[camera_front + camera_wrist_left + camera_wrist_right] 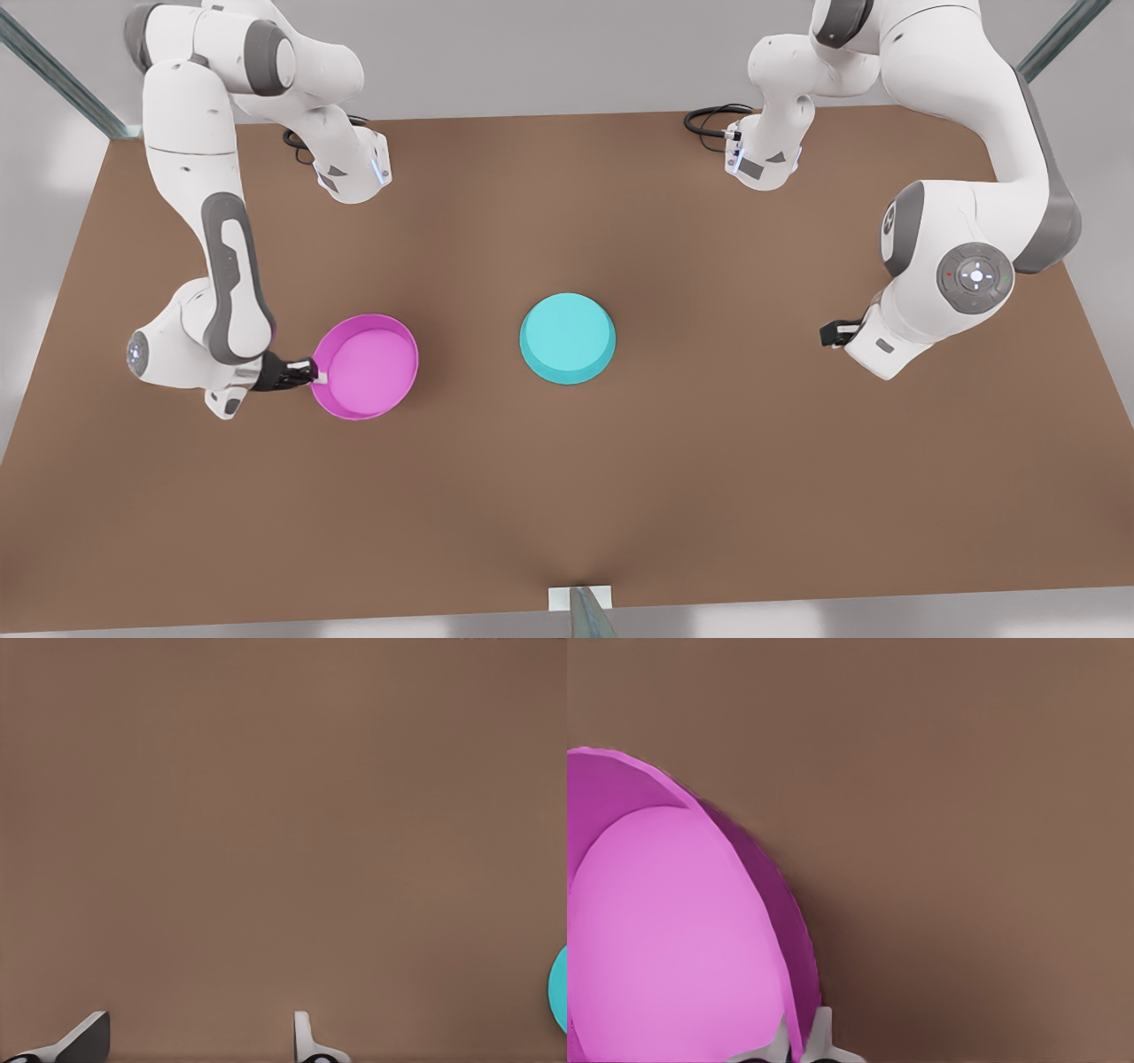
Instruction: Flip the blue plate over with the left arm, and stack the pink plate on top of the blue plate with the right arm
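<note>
My right gripper (317, 376) pinches the pink plate's (365, 365) rim, at the front view's left. The blue plate (567, 338) sits upside down mid-table, to its right. My left gripper (827, 333) waits open, far right.

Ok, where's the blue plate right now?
The blue plate sits base-up mid-table in the front view, apart from the pink plate on its left, between both arms.

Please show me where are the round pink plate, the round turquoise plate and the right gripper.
Round magenta-pink plate (372, 363), front view: its lighter flat inside.
Round turquoise-cyan plate (567, 335), front view: its upturned flat base.
Right gripper (803, 1047), right wrist view: fingertips clamping the pink rim.
</note>
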`<state>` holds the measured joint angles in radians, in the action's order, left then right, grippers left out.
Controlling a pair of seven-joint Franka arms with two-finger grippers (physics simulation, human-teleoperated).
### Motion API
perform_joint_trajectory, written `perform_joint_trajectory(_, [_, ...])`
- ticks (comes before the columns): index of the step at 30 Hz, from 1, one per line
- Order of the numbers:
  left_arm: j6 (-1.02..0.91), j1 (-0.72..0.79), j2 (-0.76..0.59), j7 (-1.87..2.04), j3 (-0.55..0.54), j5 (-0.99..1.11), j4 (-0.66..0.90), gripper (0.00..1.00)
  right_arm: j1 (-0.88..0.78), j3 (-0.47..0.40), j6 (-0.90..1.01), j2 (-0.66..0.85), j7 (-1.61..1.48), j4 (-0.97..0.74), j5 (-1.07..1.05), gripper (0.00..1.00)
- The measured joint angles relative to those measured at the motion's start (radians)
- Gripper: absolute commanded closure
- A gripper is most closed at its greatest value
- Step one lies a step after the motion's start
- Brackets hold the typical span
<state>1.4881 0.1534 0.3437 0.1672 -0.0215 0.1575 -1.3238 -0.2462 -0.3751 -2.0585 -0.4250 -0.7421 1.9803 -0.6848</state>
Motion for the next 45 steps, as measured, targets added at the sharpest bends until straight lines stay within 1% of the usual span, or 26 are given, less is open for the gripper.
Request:
perform_joint_trajectory(3, [0.0,0.0,-0.001,0.001,0.0,0.0,0.0,0.0,-0.017,0.005,-0.002,-0.001,0.015,0.0,-0.014,0.79])
perform_joint_trajectory(7, [0.001,0.0,0.0,-0.002,0.0,0.001,0.0,0.0,-0.032,0.04,-0.022,-0.004,0.043,0.006,-0.038,0.79])
perform_joint_trajectory(22, [0.004,0.0,0.014,-0.005,0.008,0.002,0.017,0.0,-0.092,0.045,-0.04,-0.011,0.093,0.005,-0.096,0.79])
perform_joint_trajectory(29, [0.004,-0.001,0.025,-0.005,0.01,0.002,0.023,0.0,-0.151,0.057,-0.065,-0.012,0.135,0.006,-0.119,0.79])
perform_joint_trajectory(35, [0.004,-0.002,0.027,-0.005,0.011,0.003,0.023,0.0,-0.244,0.059,-0.098,-0.014,0.203,0.0,-0.143,0.79])
perform_joint_trajectory(36, [0.004,-0.003,0.028,-0.005,0.011,0.003,0.023,0.0,-0.244,0.079,-0.105,-0.014,0.215,-0.001,-0.147,0.79])
perform_joint_trajectory(40, [0.012,-0.008,0.036,-0.005,0.011,0.003,0.023,0.0,-0.263,0.088,-0.128,-0.014,0.217,0.005,-0.157,0.79])
perform_joint_trajectory(45, [0.019,-0.012,0.049,-0.002,0.015,0.006,0.025,0.0,-0.268,0.164,-0.163,-0.009,0.216,0.029,-0.183,0.79])
